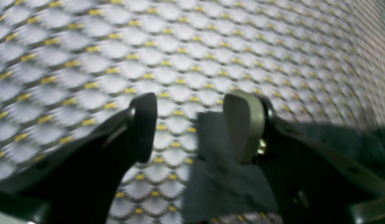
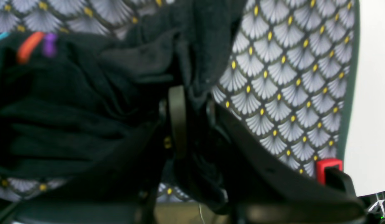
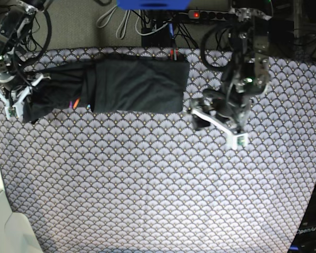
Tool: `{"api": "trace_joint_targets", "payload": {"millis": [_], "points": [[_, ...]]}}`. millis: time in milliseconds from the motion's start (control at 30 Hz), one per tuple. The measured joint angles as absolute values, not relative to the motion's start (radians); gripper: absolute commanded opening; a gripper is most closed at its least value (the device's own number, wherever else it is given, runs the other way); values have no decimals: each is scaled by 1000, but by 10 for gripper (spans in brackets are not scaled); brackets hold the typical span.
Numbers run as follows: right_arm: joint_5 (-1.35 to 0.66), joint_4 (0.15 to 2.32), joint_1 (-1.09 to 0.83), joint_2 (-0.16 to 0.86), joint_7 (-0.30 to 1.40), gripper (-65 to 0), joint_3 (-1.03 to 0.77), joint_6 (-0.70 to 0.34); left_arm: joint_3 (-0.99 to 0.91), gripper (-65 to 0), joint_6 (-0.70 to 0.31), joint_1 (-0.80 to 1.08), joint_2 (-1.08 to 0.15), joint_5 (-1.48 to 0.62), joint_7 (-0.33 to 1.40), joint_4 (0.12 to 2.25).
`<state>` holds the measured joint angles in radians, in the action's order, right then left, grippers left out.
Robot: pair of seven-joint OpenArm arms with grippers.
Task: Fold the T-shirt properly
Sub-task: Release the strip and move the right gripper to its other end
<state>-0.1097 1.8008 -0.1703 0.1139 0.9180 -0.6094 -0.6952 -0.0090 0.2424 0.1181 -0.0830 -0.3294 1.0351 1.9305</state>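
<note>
The dark T-shirt (image 3: 137, 84) lies as a long folded strip across the far part of the patterned cloth. Its left end is bunched. In the right wrist view the T-shirt (image 2: 86, 102) fills the left half, with orange and purple graphic lines (image 2: 34, 46) showing. My right gripper (image 2: 192, 118) is shut on a fold of that fabric; in the base view the right gripper (image 3: 18, 103) sits at the shirt's left end. My left gripper (image 1: 192, 127) stands open over bare cloth. In the base view the left gripper (image 3: 218, 129) hovers just right of the shirt, apart from it.
The grey scallop-patterned cloth (image 3: 158, 184) covers the whole table. Cables and a power strip (image 3: 210, 15) run along the far edge beside a blue object (image 3: 152, 4). A white surface (image 3: 5, 226) borders the near left corner. A dark blurred patch (image 1: 223, 180) lies under one left finger.
</note>
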Motion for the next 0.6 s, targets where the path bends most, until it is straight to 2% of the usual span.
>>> {"api": "trace_joint_targets", "payload": {"millis": [167, 500, 600], "points": [[-112, 1916, -204, 54, 916, -650, -600, -695, -115, -284, 242, 139, -82, -331, 1098, 1931], [-106, 1990, -293, -69, 919, -650, -403, -695, -372, -284, 240, 174, -81, -328, 1100, 1931], [-110, 2014, -292, -98, 912, -650, -341, -695, -443, -284, 239, 174, -80, -331, 1159, 1931]]}}
